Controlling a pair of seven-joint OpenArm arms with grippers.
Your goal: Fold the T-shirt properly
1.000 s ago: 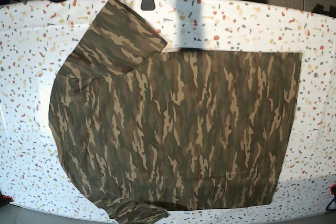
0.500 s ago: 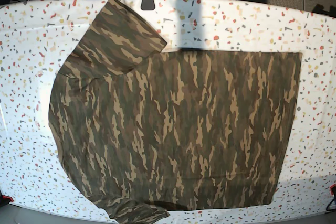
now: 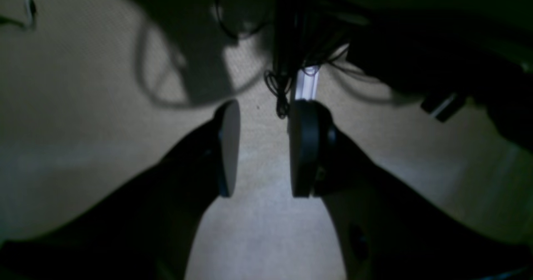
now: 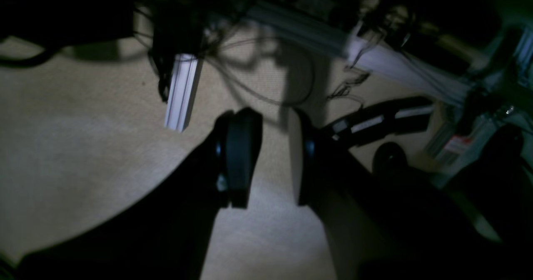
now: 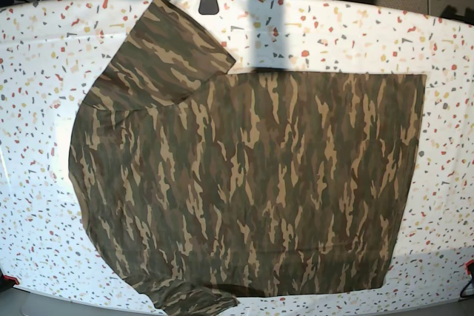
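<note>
lies flat and spread on the desk [image 5: 355,27]: the t-shirt [image 5: 252,183], camouflage in green, brown and tan, filling most of the speckled top. runs with its long axis left to right in the base view, shoulders toward the left, straight hem toward the right. one sleeve [image 5: 167,49] angles up and away toward the far left, its cuff close to the desk's far edge; the other sleeve [image 5: 189,297] reaches the near edge at the bottom left and is partly cut off by the frame. hem stands near the right edge, apart from it by a strip of bare top.

no arm over the desk in the base view. left claw [image 3: 260,147] seen only by its own wrist camera, held over beige carpet floor [image 3: 83,105], its two fingers [image 3: 229,147] plainly apart with floor showing between them, nothing gripped. right claw [image 4: 272,157] likewise over the floor, fingers [image 4: 241,155] apart by a narrower gap, nothing between them; cables [image 4: 266,92] and a pale metal rail [image 4: 181,90] beyond.

bare speckled margin along the far side and the left corner; little room at the near edge.
</note>
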